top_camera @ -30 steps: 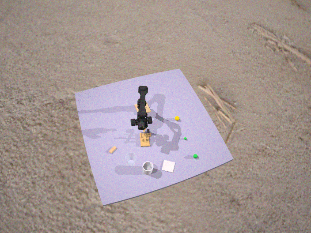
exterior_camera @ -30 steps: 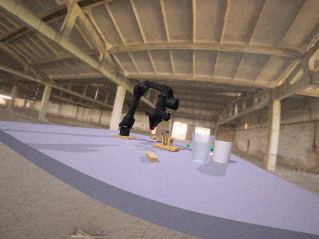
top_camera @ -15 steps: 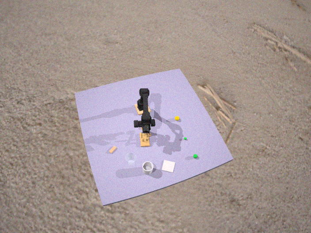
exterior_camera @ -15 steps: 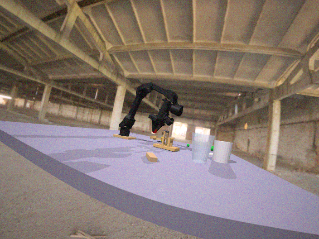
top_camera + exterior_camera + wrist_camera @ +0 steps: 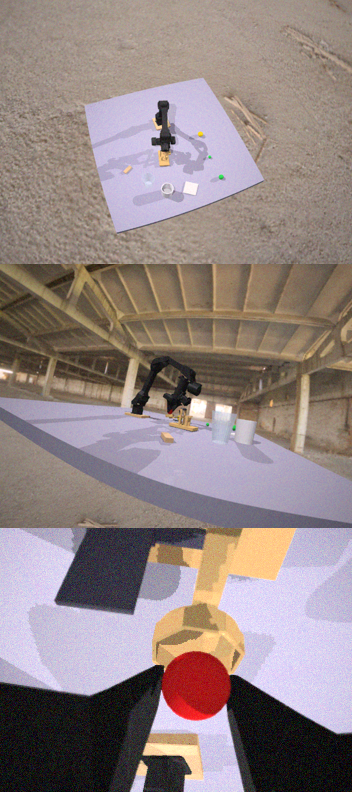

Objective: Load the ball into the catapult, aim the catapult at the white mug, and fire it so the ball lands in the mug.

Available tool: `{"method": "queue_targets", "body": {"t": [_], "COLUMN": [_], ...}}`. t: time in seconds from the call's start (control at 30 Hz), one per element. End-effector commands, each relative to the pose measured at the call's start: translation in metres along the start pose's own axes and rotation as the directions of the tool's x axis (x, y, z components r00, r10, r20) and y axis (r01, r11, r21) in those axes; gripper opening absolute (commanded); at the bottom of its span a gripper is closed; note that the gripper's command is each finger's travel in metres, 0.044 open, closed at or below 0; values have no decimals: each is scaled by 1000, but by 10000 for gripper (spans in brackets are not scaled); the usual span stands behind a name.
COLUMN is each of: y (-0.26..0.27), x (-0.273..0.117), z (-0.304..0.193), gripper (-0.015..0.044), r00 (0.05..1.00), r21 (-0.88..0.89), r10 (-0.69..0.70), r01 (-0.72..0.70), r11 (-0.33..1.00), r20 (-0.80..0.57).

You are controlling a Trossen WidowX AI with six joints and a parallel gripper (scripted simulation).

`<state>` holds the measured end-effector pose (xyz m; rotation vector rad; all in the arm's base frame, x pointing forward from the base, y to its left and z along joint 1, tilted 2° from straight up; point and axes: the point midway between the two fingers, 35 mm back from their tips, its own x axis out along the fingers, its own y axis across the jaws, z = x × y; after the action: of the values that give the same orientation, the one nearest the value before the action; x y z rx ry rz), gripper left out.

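Note:
My gripper (image 5: pixel 195 678) (image 5: pixel 170 412) is shut on the red ball (image 5: pixel 196 685) (image 5: pixel 170 411). It holds the ball just above the catapult's cup (image 5: pixel 200 635), overlapping the cup's near rim in the wrist view; the ball's exact height over the cup is hard to tell. The wooden catapult (image 5: pixel 164 161) (image 5: pixel 183 426) stands on the table in front of the arm, its arm end partly hidden under the gripper in the top view. The white mug (image 5: pixel 167 190) (image 5: pixel 245 431) stands upright beyond the catapult, on the side away from the robot base.
A clear glass (image 5: pixel 148 179) (image 5: pixel 223 427) stands beside the mug. A white square tile (image 5: pixel 190 188) lies on its other side. A small wooden block (image 5: pixel 127 169) (image 5: pixel 167 437) lies near the glass. A yellow ball (image 5: pixel 200 133), a small green ball (image 5: pixel 209 156) and a larger green ball (image 5: pixel 221 176) lie on the right.

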<state>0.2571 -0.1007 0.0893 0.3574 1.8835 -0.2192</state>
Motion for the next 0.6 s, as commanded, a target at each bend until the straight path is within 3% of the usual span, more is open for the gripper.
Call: {"method": "queue_targets", "body": {"t": [0.0,0.1,0.43,0.57], "y": [0,0,0,0], "x": [-1,-1,-3,-39], "z": [0,0,0,-11], "gripper": [0,0,263,368], "r00": [1000,1000,1000,994], "r21": [0,0,0,1], "r10": [0,0,0,-3], "r01": [0,0,0,3], "r11": [1000,1000,1000,1000], "r20": [1,1,6,110]}}
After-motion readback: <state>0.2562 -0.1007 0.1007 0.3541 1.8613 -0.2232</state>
